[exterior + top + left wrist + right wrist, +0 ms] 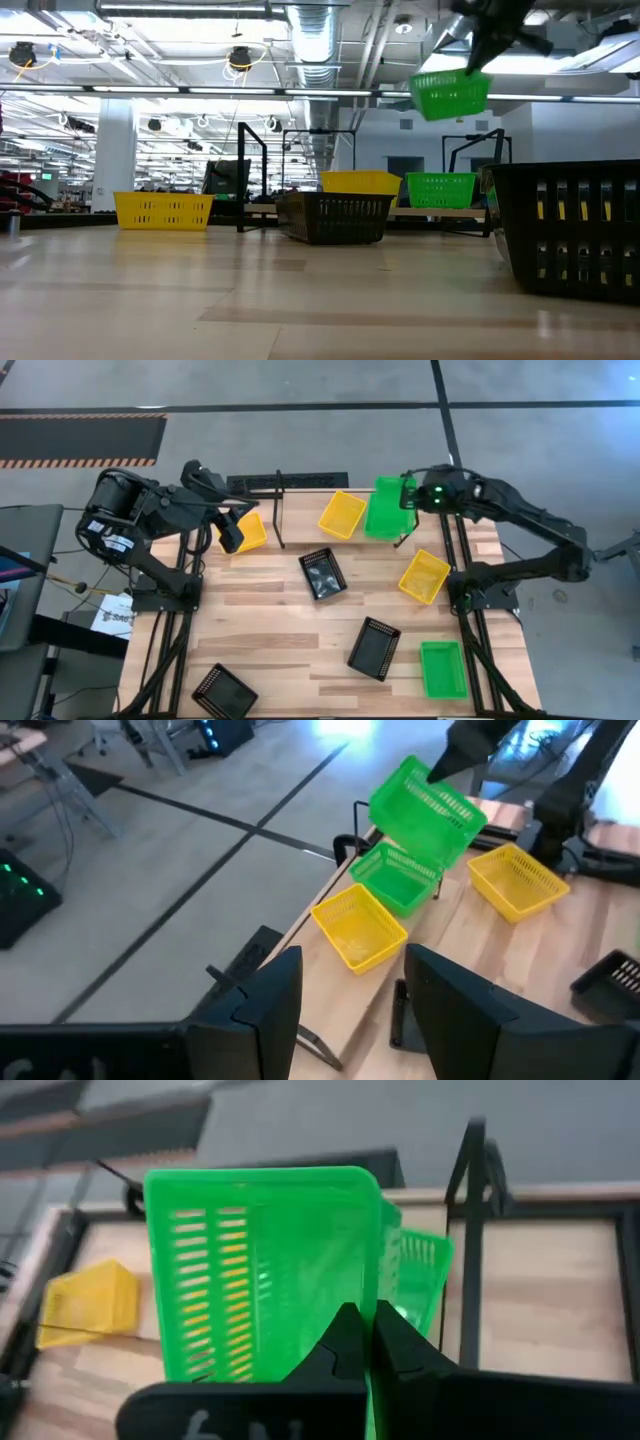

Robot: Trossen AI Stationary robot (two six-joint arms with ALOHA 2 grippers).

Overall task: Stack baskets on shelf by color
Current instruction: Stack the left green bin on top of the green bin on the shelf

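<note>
My right gripper (366, 1342) is shut on a green basket (450, 95), which hangs high over the shelf's right end. Right under it a second green basket (384, 526) stands on the shelf (460, 211), with a yellow basket (342, 513) beside it. My left gripper (352, 1005) is open over the table's far left, next to another yellow basket (250, 533), with nothing between its fingers. On the table lie a third yellow basket (425, 575), a third green basket (443, 668) and three black baskets (322, 573) (374, 648) (224, 690). My right gripper pinches the green basket's side wall at its rim (372, 1295) between the two fingers, coming from above. The basket is lifted clear and hangs tilted below the fingers (452, 758), its open side turned sideways, over the green basket on the shelf.
The shelf's thin black wire legs (278, 510) stand up at the far edge between the baskets. A black basket (565, 230) sits very close to the low camera on the right. Bare tabletop lies in the near left and middle (270, 630).
</note>
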